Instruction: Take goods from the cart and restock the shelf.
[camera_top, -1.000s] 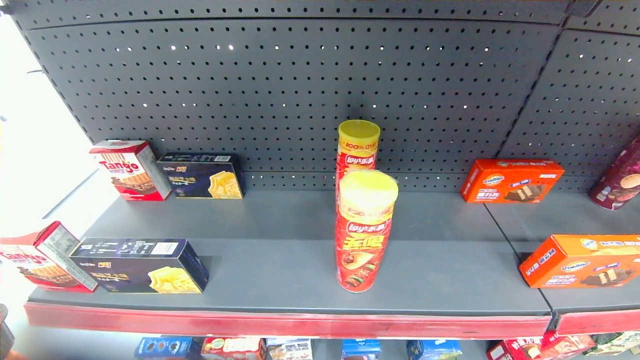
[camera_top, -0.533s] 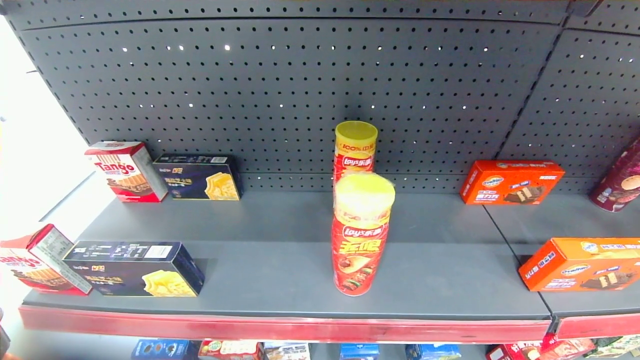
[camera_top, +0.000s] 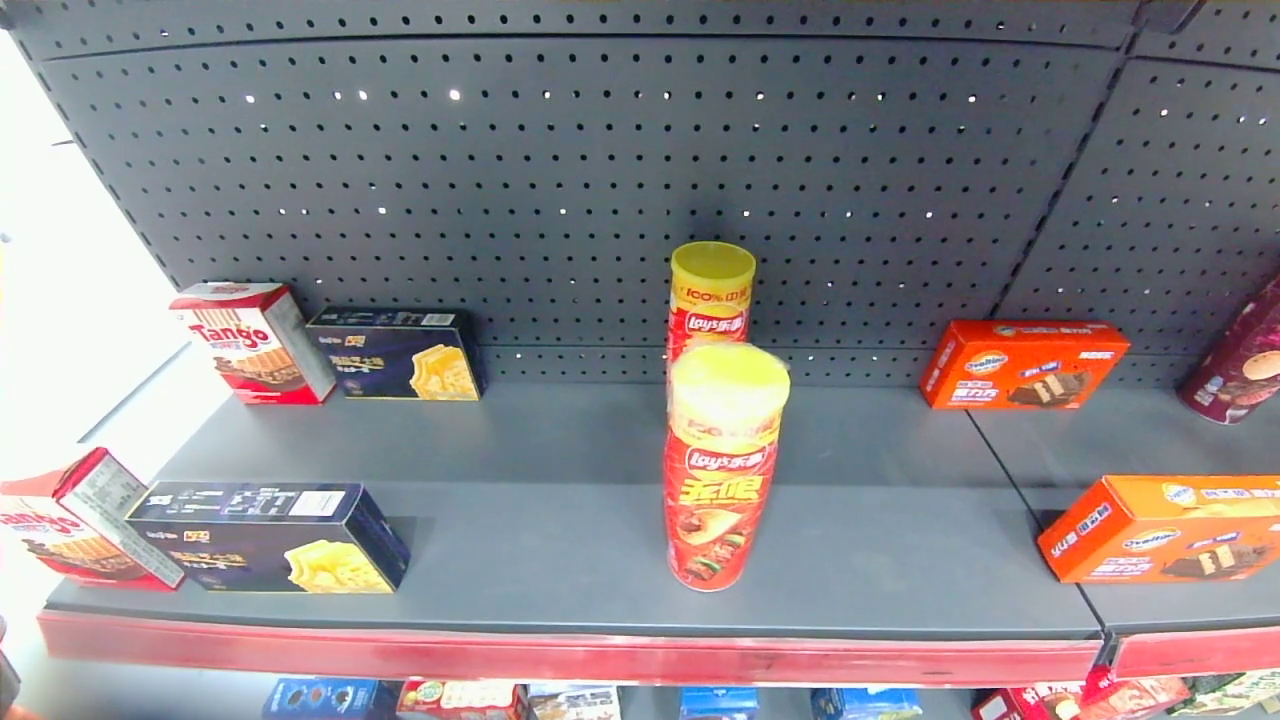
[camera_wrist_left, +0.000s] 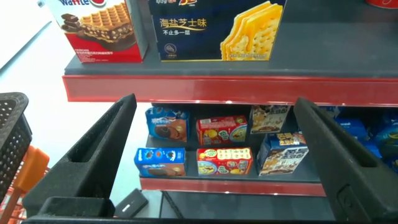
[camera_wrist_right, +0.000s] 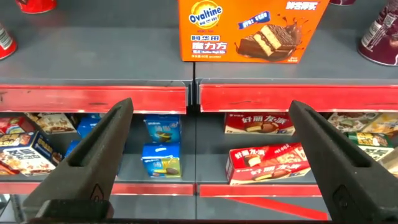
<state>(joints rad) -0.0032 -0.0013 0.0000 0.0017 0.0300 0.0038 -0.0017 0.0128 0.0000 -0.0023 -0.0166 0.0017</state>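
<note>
Left gripper (camera_wrist_left: 214, 102) and right gripper (camera_wrist_right: 210, 104) gape empty facing the shelf (camera_top: 550, 520), where two chip canisters (camera_top: 722, 470) stand but wide gaps seemingly await restocking.

Head camera shifted slightly; shelf (camera_top: 560, 540) sits bit further left, lower in view.

The dark grey shelf (camera_top: 560, 540) (red-edged in front) bears a front chip can (camera_top: 722, 470) upright before a rear chip can (camera_top: 710, 295). Left: rear wafer box (camera_top: 250, 340) just beside rear cracker box (camera_top: 400, 352), front wafer box (camera_top: 75, 520) beside front cracker box (camera_top: 270, 535). Right: rear orange box (camera_top: 1020, 362), front orange box (camera_top: 1160, 525).
</note>
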